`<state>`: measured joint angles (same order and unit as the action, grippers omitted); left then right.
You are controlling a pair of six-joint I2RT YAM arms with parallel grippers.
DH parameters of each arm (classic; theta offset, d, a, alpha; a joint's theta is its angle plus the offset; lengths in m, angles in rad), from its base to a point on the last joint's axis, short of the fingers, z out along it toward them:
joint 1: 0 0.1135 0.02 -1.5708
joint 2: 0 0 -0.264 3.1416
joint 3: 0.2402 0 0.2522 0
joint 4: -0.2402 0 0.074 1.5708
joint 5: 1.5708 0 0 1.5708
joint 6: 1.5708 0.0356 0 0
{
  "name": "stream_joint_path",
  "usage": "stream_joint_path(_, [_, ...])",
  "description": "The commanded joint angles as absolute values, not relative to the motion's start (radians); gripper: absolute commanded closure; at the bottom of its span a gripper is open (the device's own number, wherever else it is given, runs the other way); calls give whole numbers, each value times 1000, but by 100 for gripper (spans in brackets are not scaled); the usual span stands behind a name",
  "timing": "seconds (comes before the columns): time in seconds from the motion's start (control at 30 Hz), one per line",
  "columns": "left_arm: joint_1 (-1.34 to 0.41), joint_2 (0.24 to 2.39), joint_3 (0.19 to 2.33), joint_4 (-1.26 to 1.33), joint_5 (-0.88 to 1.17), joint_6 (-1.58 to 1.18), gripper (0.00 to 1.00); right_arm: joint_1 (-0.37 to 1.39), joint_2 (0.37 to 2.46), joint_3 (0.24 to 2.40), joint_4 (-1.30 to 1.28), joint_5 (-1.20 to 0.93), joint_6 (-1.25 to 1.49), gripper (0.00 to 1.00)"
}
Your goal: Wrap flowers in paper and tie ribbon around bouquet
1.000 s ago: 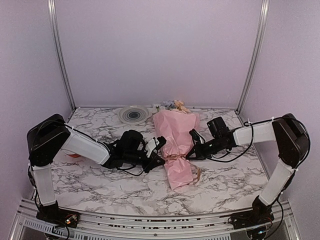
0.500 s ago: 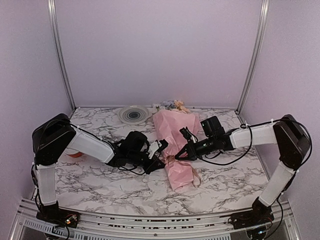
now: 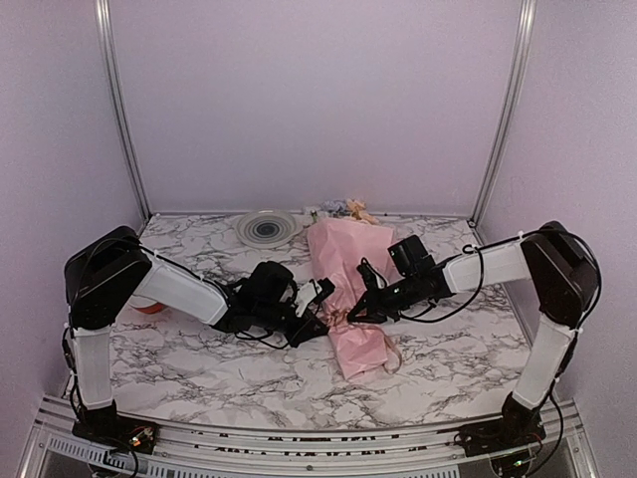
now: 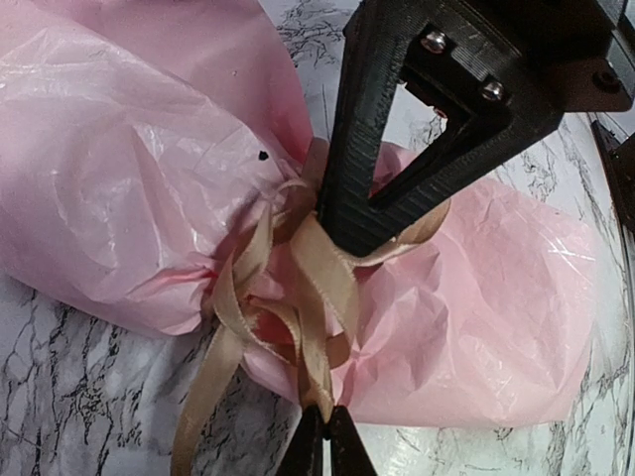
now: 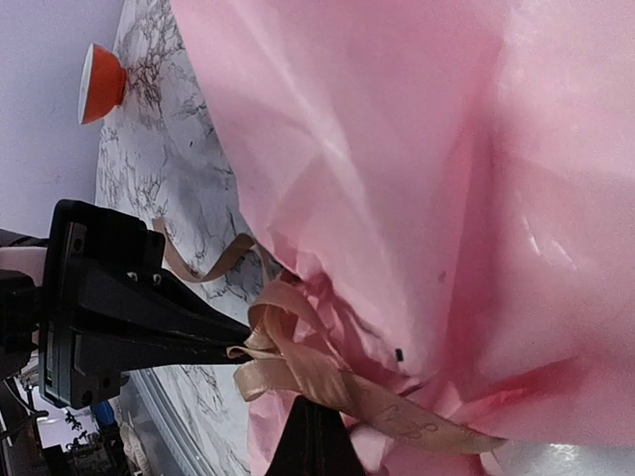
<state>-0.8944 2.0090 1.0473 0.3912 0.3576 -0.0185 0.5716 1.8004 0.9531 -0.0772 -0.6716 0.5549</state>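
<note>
wide overhead, both wrists close on ribbon (image 4: 319, 266)

The right gripper (image 5: 306, 421), tips closed, pinches the tan ribbon (image 5: 298, 362) where the pink bouquet (image 5: 417, 178) is cinched; the left gripper (image 5: 226, 339) holds a loop

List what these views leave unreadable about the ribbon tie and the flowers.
- Ribbon: in the left wrist view the right gripper covers its crossing, so whether it is tied cannot be told. One tail runs off the bottom edge.
- Flowers: only specks at the far end of the bouquet in the top view, too small to tell apart. The stems are hidden inside it in every view.
</note>
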Motion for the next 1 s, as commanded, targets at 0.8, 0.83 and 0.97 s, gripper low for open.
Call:
stream_joint_path(0.8, [-885,2014,1264,274,182,71,75,598,1806,1010,-131,-549,554,100])
stream_joint_path(0.83, [-895,2018,1268,271,168,93,75,598,1804,1007,-127,-548,557,100])
stream_joint_path(0.97, [-938,2053,1309,207,69,174,74,598,1802,997,-112,-545,567,100])
